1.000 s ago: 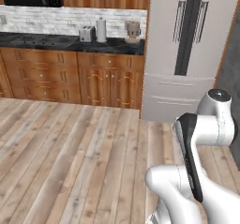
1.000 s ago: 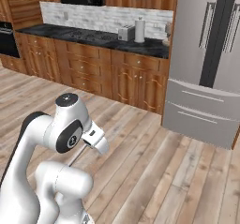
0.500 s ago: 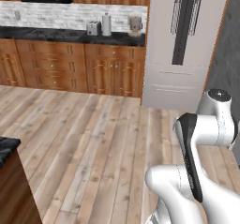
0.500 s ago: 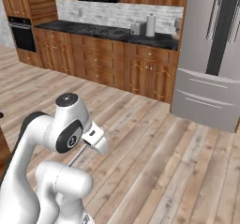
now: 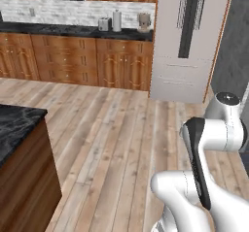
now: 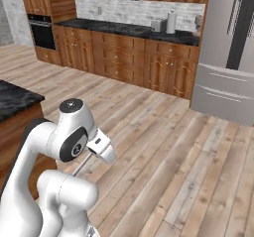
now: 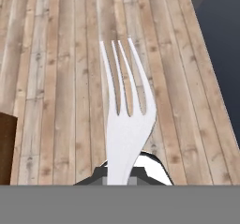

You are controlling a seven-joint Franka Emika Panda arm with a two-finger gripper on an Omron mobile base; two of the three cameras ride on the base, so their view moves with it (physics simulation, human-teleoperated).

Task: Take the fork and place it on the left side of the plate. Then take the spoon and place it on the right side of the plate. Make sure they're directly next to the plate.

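The fork (image 7: pixel 125 120) is a silver-grey utensil, and in the hand view it looms large with its tines pointing up over the wooden floor. My gripper (image 7: pixel 126 172) is shut on the fork near the base of its head. In the right base view the gripper (image 6: pixel 102 150) hangs folded close to the arm, and the fork's thin handle (image 6: pixel 82 165) sticks out down and to the left. The plate and the spoon are out of view.
A dark-topped island counter (image 5: pixel 17 124) (image 6: pixel 14 98) stands close on the left. Wooden cabinets under a black counter (image 5: pixel 73 31) line the far wall, with a steel fridge (image 5: pixel 187 41) (image 6: pixel 233 57) at right and an oven (image 6: pixel 41 31) at far left. Open plank floor lies between.
The whole picture has shifted as the base turns and drives: the island corner has come into view on the left. The arm keeps its folded pose with the fork still held.
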